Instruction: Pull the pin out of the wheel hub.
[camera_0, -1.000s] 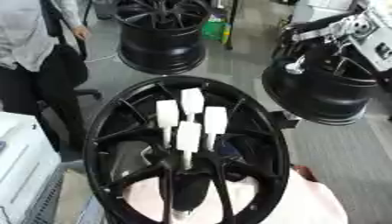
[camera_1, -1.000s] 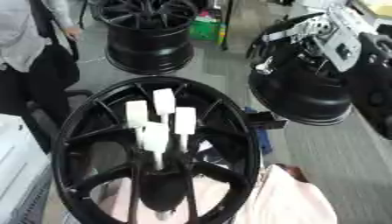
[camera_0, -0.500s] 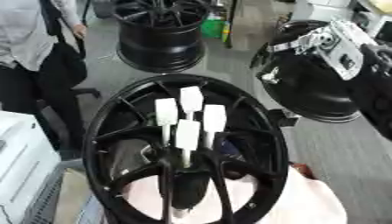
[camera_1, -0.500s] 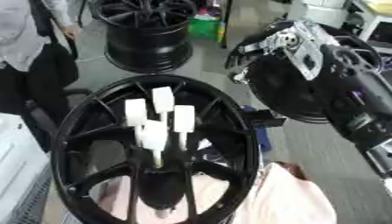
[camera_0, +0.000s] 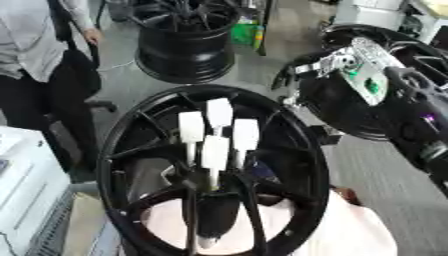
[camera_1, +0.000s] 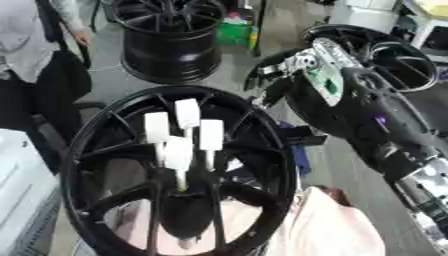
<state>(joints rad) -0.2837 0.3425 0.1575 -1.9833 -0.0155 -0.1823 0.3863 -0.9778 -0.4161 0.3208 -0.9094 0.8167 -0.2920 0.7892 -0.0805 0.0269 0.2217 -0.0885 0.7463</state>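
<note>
Right hand above the wheel hub rim, fingers seemingly relaxed, empty, clear of the pins.

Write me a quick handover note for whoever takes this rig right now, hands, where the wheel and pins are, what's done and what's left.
Right hand: coming in from the upper right, above the wheel hub's far right rim, holding nothing; whether its fingers are open or curled cannot be told.
Left hand: not in view.
The black wheel hub sits front and centre, over a pale cloth.
Four white pins stand upright in its middle, all apparently in place.
Done: only the approach.
Left: bring the right hand to a pin, grasp it and pull it out.
</note>
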